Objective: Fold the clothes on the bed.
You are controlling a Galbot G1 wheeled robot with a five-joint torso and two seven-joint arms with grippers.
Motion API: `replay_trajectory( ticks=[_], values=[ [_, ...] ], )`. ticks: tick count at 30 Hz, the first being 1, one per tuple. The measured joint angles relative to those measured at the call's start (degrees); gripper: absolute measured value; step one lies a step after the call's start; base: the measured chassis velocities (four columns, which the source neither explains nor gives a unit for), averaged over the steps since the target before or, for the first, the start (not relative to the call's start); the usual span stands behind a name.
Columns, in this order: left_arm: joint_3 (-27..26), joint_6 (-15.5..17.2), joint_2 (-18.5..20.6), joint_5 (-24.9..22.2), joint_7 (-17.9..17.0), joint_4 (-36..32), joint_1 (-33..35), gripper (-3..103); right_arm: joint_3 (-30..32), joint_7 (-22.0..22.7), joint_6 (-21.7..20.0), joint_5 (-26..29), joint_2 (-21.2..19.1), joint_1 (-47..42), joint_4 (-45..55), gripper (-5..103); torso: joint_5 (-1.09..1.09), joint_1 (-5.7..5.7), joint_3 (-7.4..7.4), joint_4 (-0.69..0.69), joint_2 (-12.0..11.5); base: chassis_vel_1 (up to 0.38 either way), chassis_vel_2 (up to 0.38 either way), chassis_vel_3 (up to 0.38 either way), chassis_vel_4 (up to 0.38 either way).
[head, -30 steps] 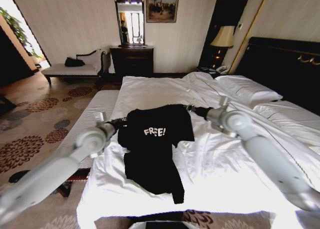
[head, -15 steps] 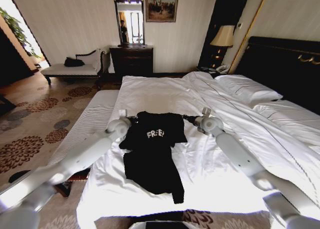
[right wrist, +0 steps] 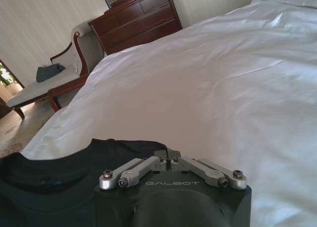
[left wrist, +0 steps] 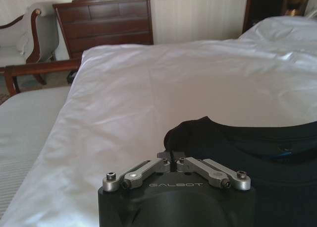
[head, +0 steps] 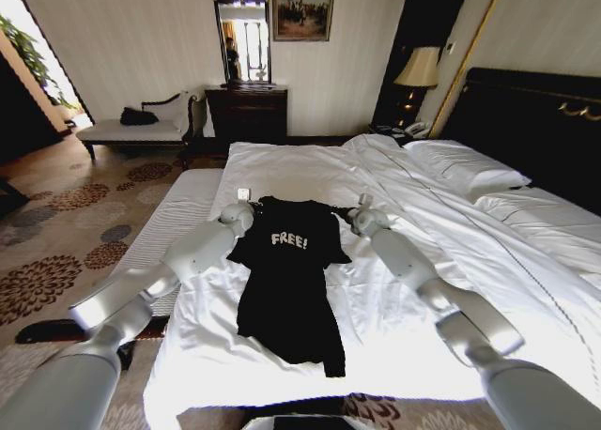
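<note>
T-shirt (head: 286,280) now stretched farther up the bed (head: 310,172), collar away, both end effectors (head: 252,207) (head: 349,214) clamped on its shoulders

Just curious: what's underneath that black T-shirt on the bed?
The black T-shirt lies flat on the bed's white sheet, which shows all around it. Anything directly beneath is covered. Both grippers, left and right, pinch its shoulders.

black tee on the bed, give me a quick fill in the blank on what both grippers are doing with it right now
1. The black T-shirt lies on the bed with its white ____ lettering facing up.
2. The left gripper is shut on the shirt's ____ edge beside the collar.
3. The right gripper is ____ on the same edge, on the collar's other side.

Missing words: FREE!; shoulder; shut
</note>
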Motion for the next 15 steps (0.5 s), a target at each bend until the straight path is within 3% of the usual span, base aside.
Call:
replay_trajectory(
  ticks=[15],
  values=[
    [-3.2, -1.5, -11.8, 7.6, 2.7, 15.7, -2.8, 1, 1.7, -1.3, 4.0, -5.2, 5.2, 3.3, -11.3, 0, 0.03, 0.0, -0.01, -0.03, 0.0, 0.0, 0.0, 0.0, 0.0]
  ],
)
